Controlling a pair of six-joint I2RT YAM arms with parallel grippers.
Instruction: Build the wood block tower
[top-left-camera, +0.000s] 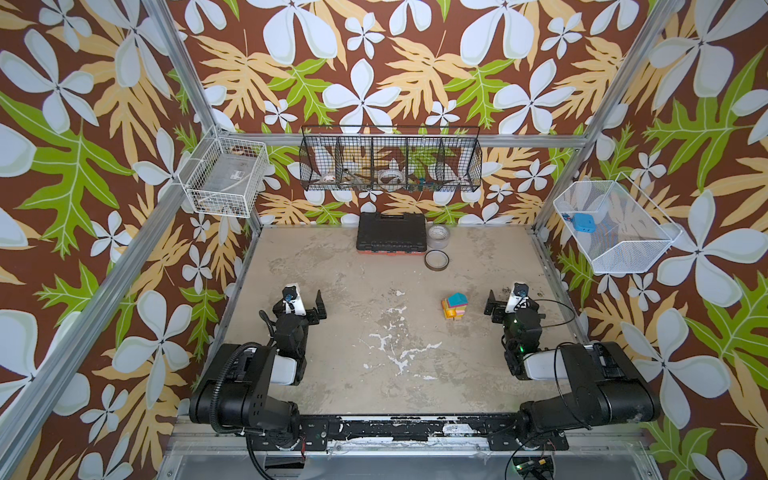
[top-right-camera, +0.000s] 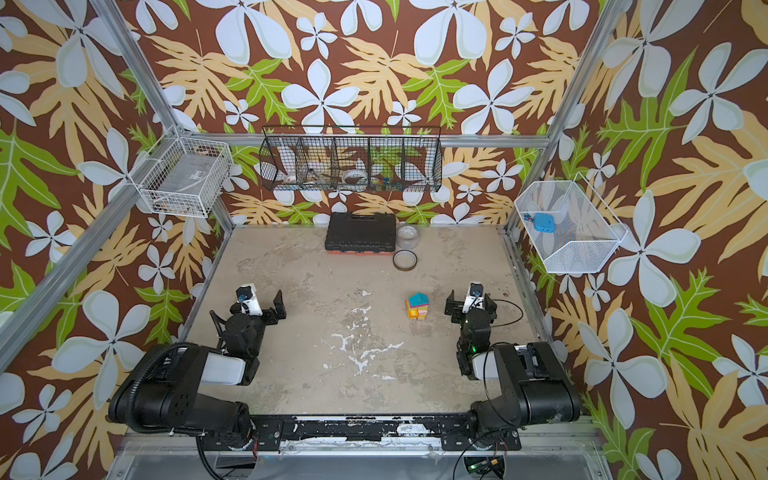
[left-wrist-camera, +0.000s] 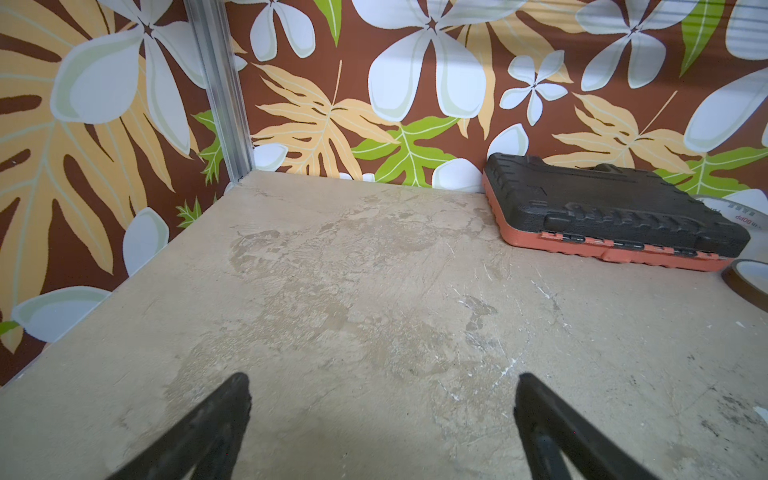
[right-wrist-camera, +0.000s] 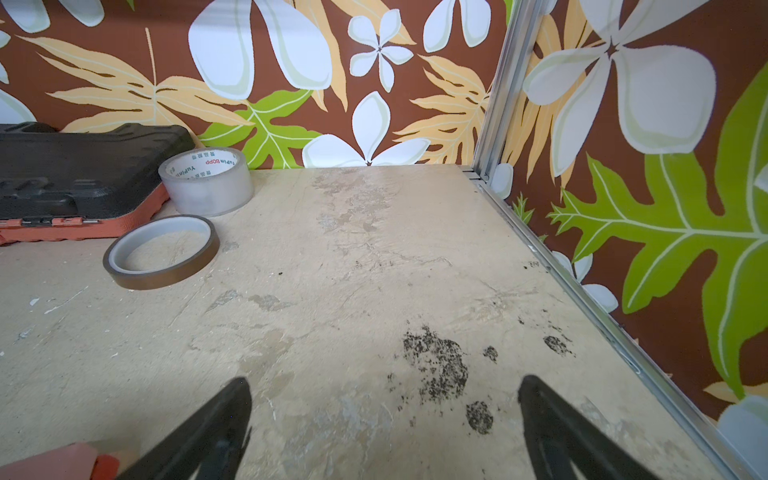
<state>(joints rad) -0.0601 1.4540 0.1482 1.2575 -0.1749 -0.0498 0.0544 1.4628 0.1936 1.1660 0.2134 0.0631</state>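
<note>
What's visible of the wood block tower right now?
The wood block tower is a small, compact stack of painted blocks: teal roof-shaped piece on top, pink and yellow blocks below, a yellow-orange one at the base. It stands upright on the table, right of centre, beside the open right gripper and apart from it. Only the table touches it.

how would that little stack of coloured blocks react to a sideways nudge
The stack of blocks would probably shear apart or topple: it looks like separate loose pieces piled on a small footprint. The teal roof block on top would likely go first. The pieces look small and rigid, so probably light.
</note>
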